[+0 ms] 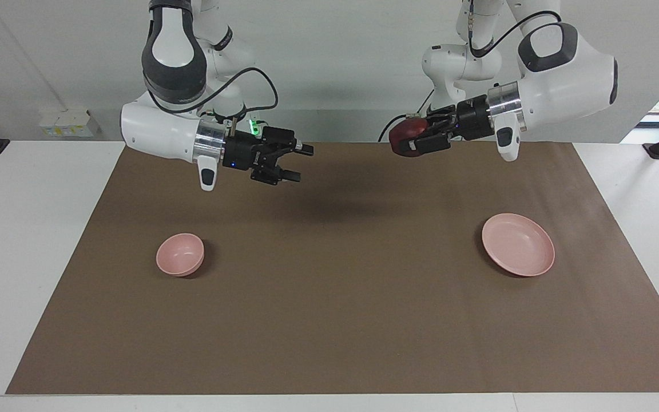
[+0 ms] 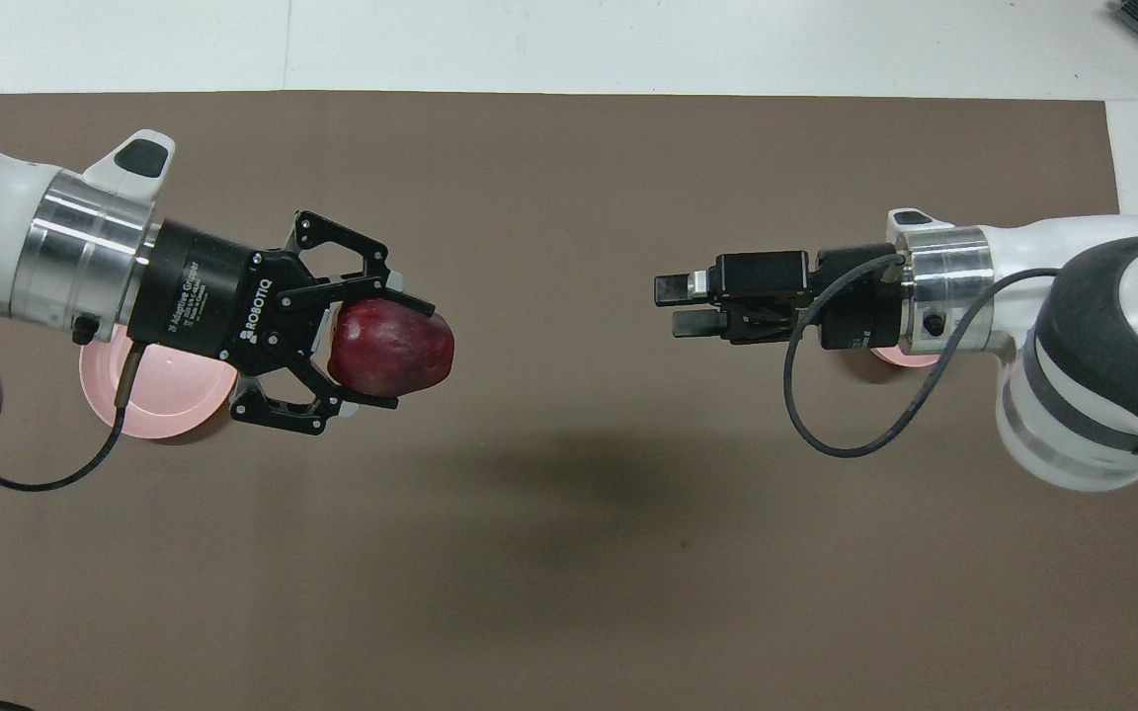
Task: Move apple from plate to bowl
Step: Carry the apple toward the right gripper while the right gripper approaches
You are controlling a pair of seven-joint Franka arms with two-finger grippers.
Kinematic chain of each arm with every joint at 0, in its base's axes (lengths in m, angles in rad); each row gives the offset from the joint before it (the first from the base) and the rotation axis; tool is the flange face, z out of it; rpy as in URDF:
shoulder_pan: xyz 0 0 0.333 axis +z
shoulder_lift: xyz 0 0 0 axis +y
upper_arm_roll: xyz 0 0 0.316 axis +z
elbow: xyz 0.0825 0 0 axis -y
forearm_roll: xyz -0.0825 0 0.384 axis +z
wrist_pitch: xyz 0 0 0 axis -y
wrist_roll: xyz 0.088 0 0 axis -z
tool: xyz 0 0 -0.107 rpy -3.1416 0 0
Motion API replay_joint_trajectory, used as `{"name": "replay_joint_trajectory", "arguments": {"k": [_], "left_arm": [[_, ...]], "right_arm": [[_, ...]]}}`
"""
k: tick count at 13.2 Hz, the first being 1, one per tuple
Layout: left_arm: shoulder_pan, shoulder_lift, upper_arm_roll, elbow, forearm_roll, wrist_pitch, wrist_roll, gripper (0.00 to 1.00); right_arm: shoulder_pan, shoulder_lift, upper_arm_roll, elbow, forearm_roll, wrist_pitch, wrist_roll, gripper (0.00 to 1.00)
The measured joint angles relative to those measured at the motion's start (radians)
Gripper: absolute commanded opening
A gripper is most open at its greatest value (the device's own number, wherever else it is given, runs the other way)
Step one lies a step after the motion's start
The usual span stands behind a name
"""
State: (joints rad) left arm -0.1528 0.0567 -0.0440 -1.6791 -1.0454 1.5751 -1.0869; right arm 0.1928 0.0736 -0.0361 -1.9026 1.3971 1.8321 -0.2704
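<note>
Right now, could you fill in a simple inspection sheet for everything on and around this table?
Surface: brown mat on a white table.
Job's things: apple held in the air; plate bare, toward the left arm's end; bowl toward the right arm's end, nothing in it.
Clutter: nothing seen.
End effectors: left end effector shut on the apple over the mat; right end effector open, holding nothing, moving through the air.
Cables: black cable looping off the right arm's wrist.
Surroundings: white wall.

Plate [image 1: 518, 244] toward the left arm's end of the desk [image 1: 329, 320]; bowl [image 1: 180, 254] toward the right arm's end, well apart. Apple [image 1: 408, 135] aloft above the desk's middle.
</note>
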Motion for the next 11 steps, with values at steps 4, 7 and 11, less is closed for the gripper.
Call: {"name": "replay_joint_trajectory", "arguments": {"k": [4, 7, 11], "left_arm": [[0.000, -0.033, -0.017, -0.081, -0.159, 0.042, 0.000, 0.00], [0.000, -0.067, -0.016, -0.133, -0.254, 0.044, 0.000, 0.00], [-0.022, -0.102, -0.019, -0.176, -0.326, 0.091, 0.011, 0.00]], "right_arm": [[0.083, -0.021, 0.001, -0.030, 0.161, 0.089, 0.000, 1.00], [0.162, -0.033, 0.002, -0.037, 0.202, 0.163, 0.002, 1.00], [0.183, -0.049, 0.001, -0.056, 0.252, 0.172, 0.006, 1.00]]}}
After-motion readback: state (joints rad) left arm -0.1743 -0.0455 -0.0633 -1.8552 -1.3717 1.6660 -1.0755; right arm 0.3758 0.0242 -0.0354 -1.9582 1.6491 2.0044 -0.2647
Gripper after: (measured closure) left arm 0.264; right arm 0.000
